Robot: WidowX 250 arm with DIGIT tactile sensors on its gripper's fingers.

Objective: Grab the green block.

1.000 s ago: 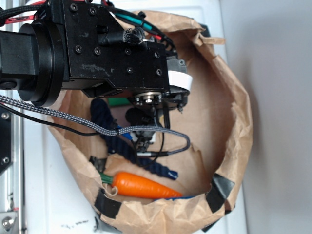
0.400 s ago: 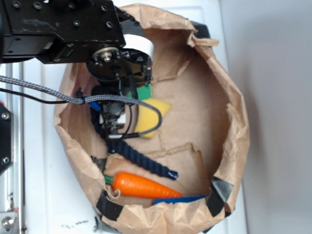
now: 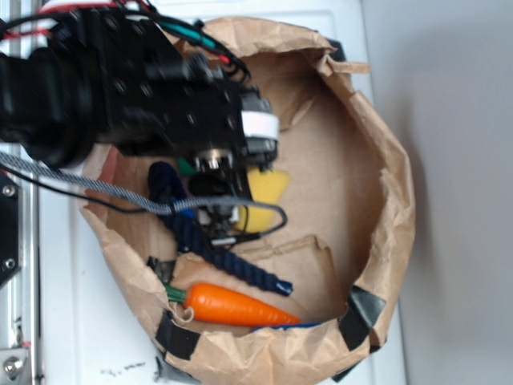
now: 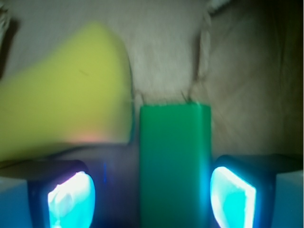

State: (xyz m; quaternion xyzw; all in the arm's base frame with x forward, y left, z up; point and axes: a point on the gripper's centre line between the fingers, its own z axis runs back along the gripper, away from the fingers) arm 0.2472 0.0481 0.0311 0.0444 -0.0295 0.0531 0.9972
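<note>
The green block (image 4: 175, 161) lies on brown paper in the wrist view, lengthwise between my fingers. My gripper (image 4: 152, 197) is open around it. The right fingertip (image 4: 232, 197) is close to the block's side, and a wider gap separates the block from the left fingertip (image 4: 71, 199). The yellow sponge (image 4: 66, 95) lies just to the block's upper left. In the exterior view the black arm (image 3: 160, 96) covers most of the block, and only a green sliver (image 3: 186, 166) shows under the wrist.
Everything sits inside a crumpled brown paper bag (image 3: 385, 192) with raised walls all round. Beside the arm lie the yellow sponge (image 3: 263, 192), a dark blue rope (image 3: 220, 253) and an orange carrot (image 3: 232, 305). A braided cable (image 3: 88, 188) hangs across the bag.
From the upper left, the arm has swung back right and down over the green block, which showed beside the sponge 0.4 s ago. The carrot and rope have not moved.
</note>
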